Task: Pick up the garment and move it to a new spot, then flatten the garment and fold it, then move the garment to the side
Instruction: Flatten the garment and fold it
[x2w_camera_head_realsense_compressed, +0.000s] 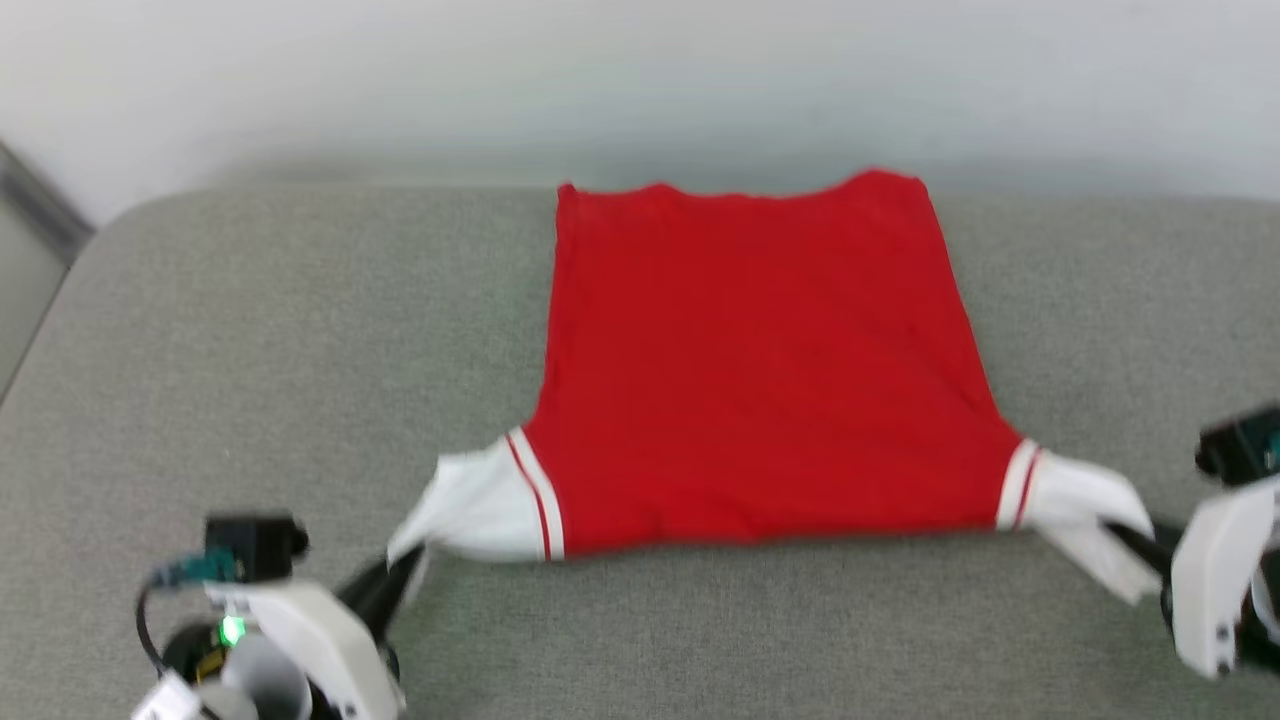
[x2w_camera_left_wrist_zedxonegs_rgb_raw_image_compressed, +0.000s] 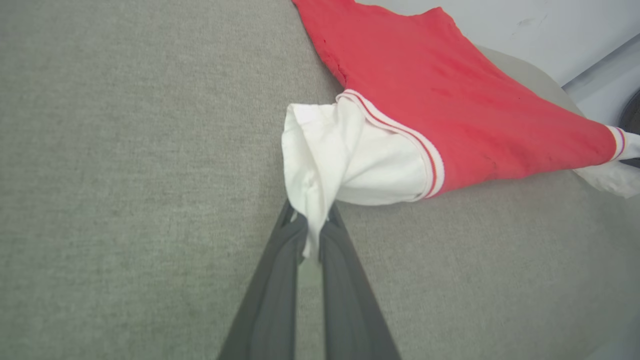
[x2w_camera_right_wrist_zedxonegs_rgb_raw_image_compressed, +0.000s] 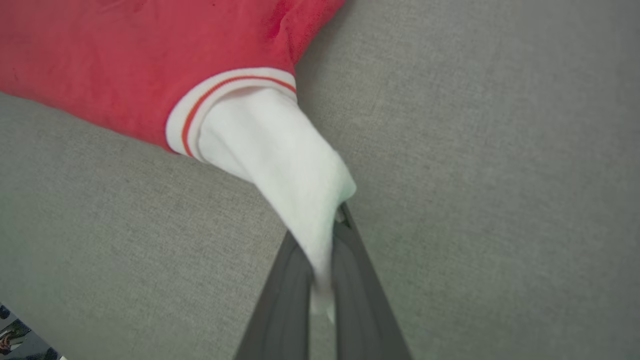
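Red short-sleeved jersey with white sleeves (x2w_camera_head_realsense_compressed: 760, 370) lies toward the far edge of the grey upholstered cushion (x2w_camera_head_realsense_compressed: 250, 350). The left gripper (x2w_camera_head_realsense_compressed: 405, 572) and right gripper (x2w_camera_head_realsense_compressed: 1140, 535) each clench a sleeve, apparently stretching it flat.

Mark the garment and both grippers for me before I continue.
garment (x2w_camera_head_realsense_compressed: 760, 370): head view, middle of the red body.
left gripper (x2w_camera_left_wrist_zedxonegs_rgb_raw_image_compressed: 311, 222): left wrist view, between fingertips pinching a white sleeve.
right gripper (x2w_camera_right_wrist_zedxonegs_rgb_raw_image_compressed: 322, 232): right wrist view, between fingertips pinching the other sleeve.
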